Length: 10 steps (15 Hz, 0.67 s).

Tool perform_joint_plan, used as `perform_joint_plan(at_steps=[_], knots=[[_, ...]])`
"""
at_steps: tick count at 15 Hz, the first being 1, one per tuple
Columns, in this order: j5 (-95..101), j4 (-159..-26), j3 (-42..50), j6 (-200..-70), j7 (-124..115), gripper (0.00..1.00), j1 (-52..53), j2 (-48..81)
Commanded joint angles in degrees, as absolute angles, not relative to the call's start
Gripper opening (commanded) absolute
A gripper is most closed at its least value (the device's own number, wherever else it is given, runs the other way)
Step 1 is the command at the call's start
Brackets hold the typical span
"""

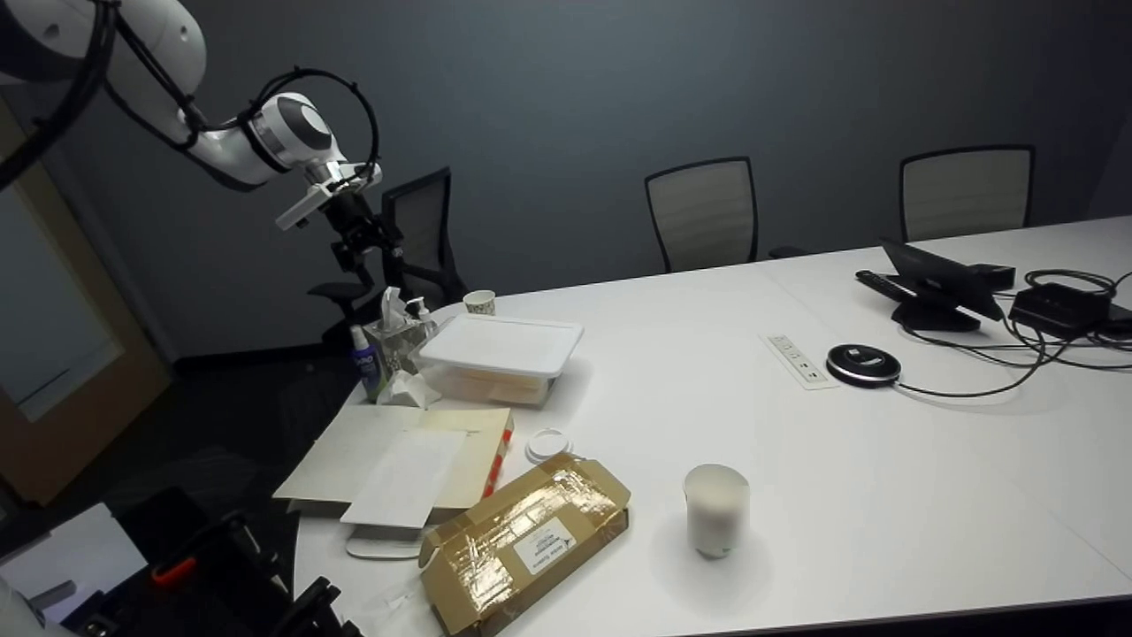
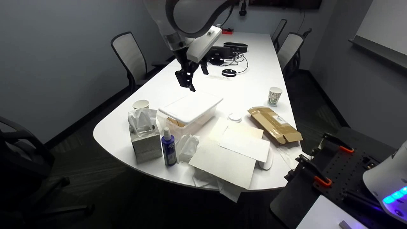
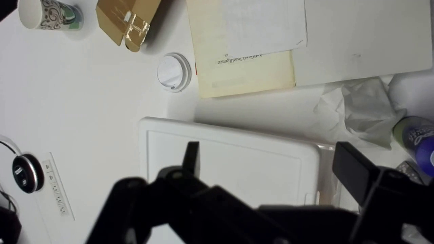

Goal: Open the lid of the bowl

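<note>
The lid is a flat white rectangle with rounded corners. It lies on top of the bowl, a low see-through whitish container with something tan inside. In an exterior view, the lid and bowl stand behind the tissue box. In the wrist view, the lid fills the middle, and a strip of the bowl shows past its right edge. My gripper is open and empty, with one finger over the lid and one past that edge. It hangs above and apart from the lid in both exterior views.
A tissue box, a purple spray bottle and a paper cup stand close to the bowl. Papers and a book, a cup lid, a brown package and another cup lie or stand along the table.
</note>
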State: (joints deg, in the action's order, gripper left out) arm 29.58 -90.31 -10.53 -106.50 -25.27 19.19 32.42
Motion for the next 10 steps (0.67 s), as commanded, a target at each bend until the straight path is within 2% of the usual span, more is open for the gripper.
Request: perform_joint_plan(at_steps=[1,4,10], knots=[[28.32,-89.31,-8.07,-106.57,-24.57,1.00,21.39,32.97],[28.35,-88.58,-8.04,-106.03,-24.58,1.00,21.34,32.84],[29.26,-82.26,-4.76,-113.00,-22.80,1.00,22.10,42.10]])
